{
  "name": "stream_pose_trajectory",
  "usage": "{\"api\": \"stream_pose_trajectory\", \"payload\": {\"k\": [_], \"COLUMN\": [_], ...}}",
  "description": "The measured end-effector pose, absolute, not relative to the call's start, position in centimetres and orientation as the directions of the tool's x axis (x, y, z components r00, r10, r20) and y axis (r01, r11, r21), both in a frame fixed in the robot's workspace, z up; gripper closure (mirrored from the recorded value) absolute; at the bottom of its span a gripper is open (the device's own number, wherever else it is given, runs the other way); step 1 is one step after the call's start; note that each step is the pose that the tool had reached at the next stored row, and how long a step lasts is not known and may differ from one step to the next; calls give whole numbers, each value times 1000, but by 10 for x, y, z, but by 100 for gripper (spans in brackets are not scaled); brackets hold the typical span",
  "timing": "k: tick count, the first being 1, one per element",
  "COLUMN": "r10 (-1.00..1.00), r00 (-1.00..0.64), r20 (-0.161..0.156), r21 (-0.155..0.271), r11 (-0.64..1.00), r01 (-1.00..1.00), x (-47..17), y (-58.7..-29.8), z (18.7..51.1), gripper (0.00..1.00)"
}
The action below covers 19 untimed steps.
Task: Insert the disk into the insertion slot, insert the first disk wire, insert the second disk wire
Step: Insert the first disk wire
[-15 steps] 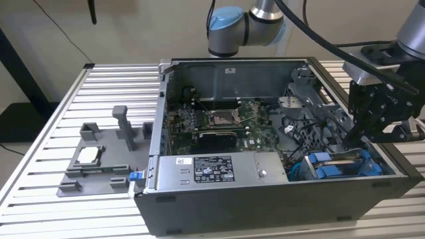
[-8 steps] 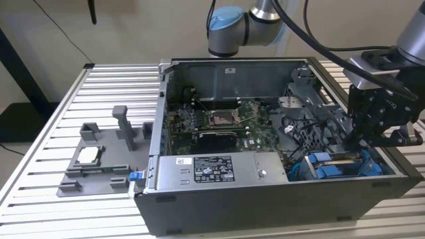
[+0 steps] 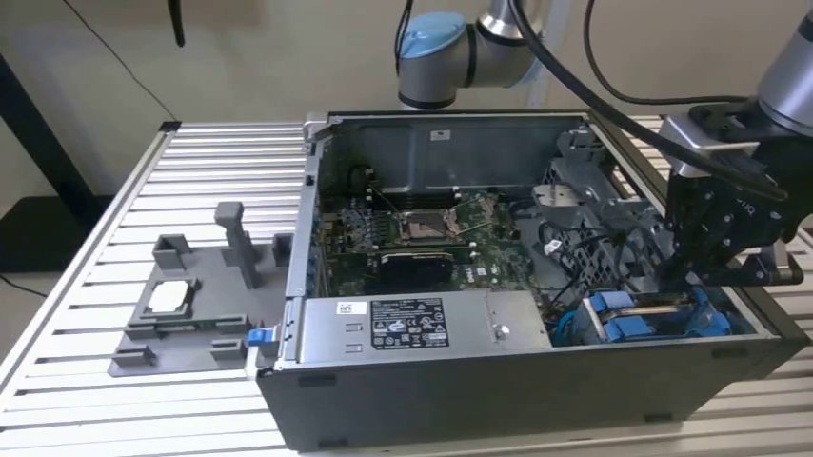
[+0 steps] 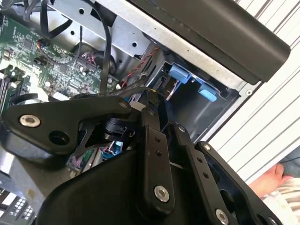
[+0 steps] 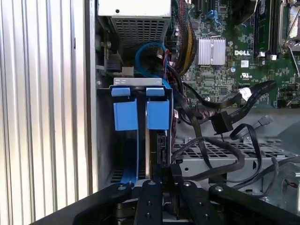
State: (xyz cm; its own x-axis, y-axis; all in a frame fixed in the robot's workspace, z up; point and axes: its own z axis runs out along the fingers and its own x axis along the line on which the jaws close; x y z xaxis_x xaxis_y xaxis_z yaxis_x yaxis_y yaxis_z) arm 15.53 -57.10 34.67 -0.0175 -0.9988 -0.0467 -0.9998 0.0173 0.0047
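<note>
Blue-framed, the disk [image 5: 158, 145] is sunk edge-on in the insertion slot [image 5: 107, 140], and a black wire's end is seemingly pinched by the tool [image 5: 165, 174] beside it, to be plugged in; another black wire [image 5: 220, 123] is seen unplugged nearby.

A slatted metal table [image 3: 152, 181] set before a plain beige wall [image 3: 280, 57].
The table is built of ribbed aluminium slats running lengthwise, and soft, even light is caught on them in pale streaks. Behind the table the wall is seen as a matt, bare surface, evenly lit. Beside the table, at the exterior view's left, a dark stand [image 3: 45, 228] is placed, with a black post slanting up from it. Below the table's edge on that side a pale floor [image 3: 15, 309] is glimpsed.
</note>
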Motion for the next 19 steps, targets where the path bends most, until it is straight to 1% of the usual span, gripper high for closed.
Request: {"api": "stream_pose_trajectory", "payload": {"k": [5, 19], "r10": [-999, -997], "r00": [-21, -60], "r20": [-47, -46], "r21": [21, 26], "r11": [20, 59], "r01": [-1000, -998], "x": [160, 162], "y": [-571, -570], "z": [344, 340], "gripper": [81, 81]}}
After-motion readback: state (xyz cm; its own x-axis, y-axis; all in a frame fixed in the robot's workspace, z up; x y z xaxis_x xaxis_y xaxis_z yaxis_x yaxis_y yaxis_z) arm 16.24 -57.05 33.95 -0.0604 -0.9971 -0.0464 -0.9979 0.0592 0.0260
